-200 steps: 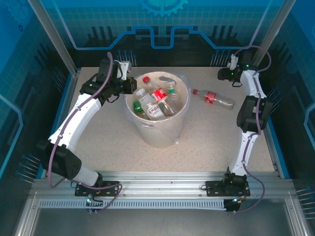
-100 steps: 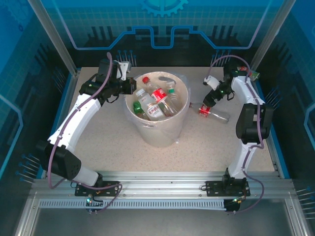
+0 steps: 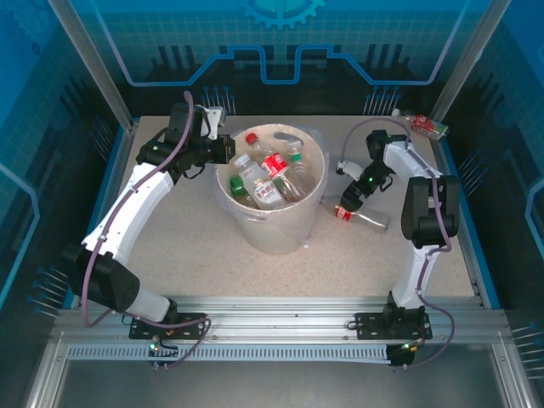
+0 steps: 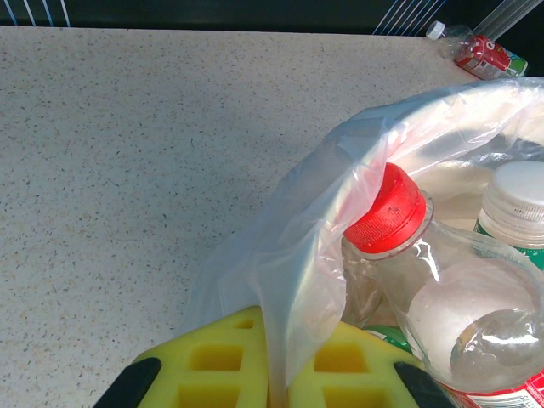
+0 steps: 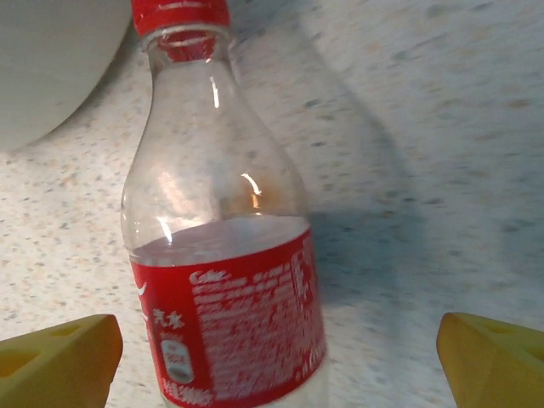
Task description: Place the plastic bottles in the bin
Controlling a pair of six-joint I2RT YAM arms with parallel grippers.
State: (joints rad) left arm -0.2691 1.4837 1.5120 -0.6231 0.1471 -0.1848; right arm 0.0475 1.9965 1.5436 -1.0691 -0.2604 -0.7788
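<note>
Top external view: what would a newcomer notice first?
The large round cream-white plastic bin in the middle of the speckled table, heaped with small clear plastic bottles, stands out first. Right of it, the open right gripper has its fingers either side of a red-labelled clear bottle lying flat. The left gripper pinches the bin's clear bag liner.
</note>
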